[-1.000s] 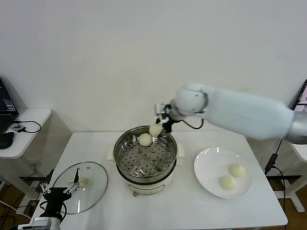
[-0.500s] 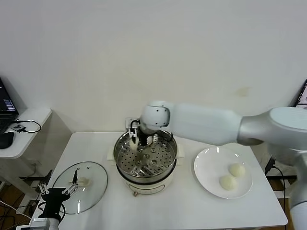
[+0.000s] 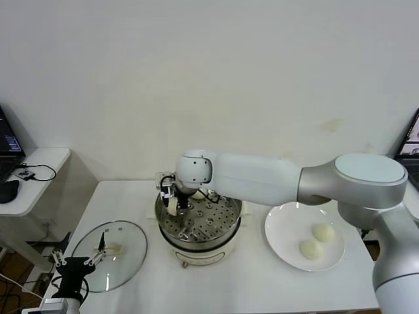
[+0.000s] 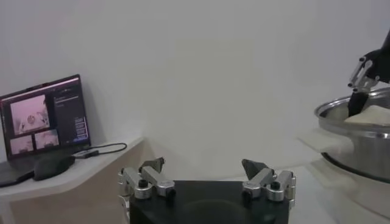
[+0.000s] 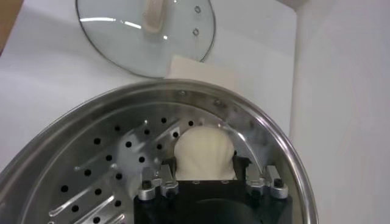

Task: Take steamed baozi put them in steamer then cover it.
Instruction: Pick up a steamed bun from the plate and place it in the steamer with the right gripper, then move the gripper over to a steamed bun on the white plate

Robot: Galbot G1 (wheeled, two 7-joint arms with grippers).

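The right end effector [image 5: 204,176] reaches into the steamer [image 3: 199,220], its fingers flanking a baozi [image 5: 204,154] resting on the perforated tray, grip uncertain; two baozi [image 3: 316,241] sit on the plate [image 3: 283,226]; the left end effector [image 4: 207,178] hangs spread beside the cover [image 3: 109,254] on the desk [image 3: 249,284].

We are seeing a flat white round plate [image 3: 288,245] sitting on the white rectangular table [image 3: 262,288], and an open dark laptop [image 4: 42,119] glowing on a side desk [image 3: 39,163].
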